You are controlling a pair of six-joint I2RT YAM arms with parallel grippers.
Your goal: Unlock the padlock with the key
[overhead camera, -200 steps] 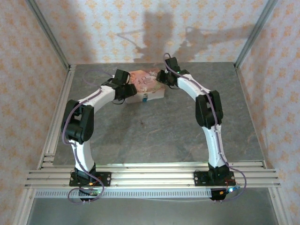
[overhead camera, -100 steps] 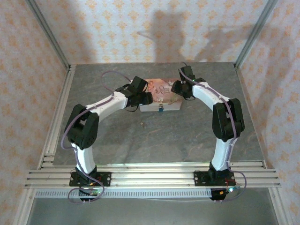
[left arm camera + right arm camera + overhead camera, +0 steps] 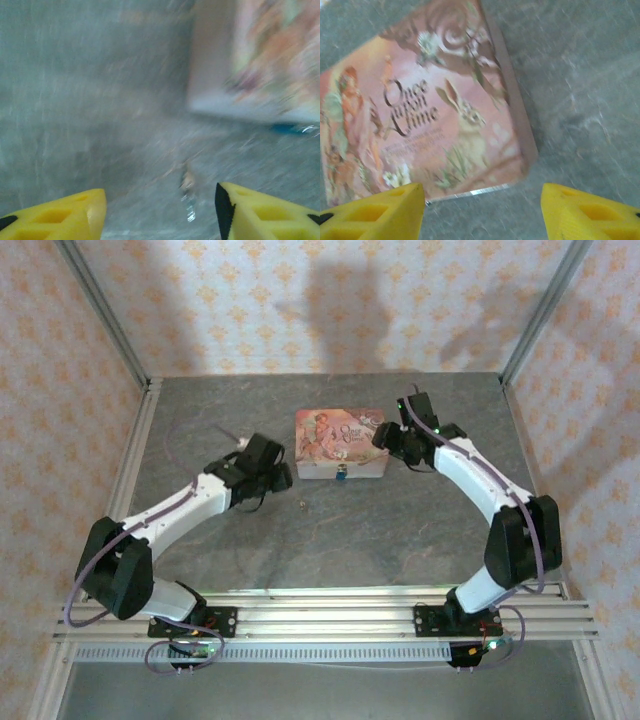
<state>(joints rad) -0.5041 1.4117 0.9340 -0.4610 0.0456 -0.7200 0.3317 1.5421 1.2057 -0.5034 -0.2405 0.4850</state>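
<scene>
Padlock [image 3: 341, 475], teal-bodied, sits against the middle of the near wall of the pink "Once Upon a Time" tin [image 3: 340, 436], close to the grey tabletop [image 3: 400, 540]. The left wrist view shows it as a blurred blue patch [image 3: 295, 128] under the tin's edge [image 3: 250, 65]. The key [image 3: 304, 504] lies flat on the tabletop, near the tin's near-left corner and apart from it, where it lay a second ago.

A second ago both arms crowded over the tin's lid. Now the lid is uncovered. The left claw [image 3: 280, 478] has drawn off to the tin's left. Its yellow fingers [image 3: 60, 215] stand partly apart and grip nothing, and the key [image 3: 187, 185] rests on the tabletop between them. The right claw [image 3: 386, 443] has swung to the tin's right end. Its fingers [image 3: 375, 210] are partly open and empty above the tin's rabbit picture [image 3: 462, 120]. The tin has also shifted a little rightward.
</scene>
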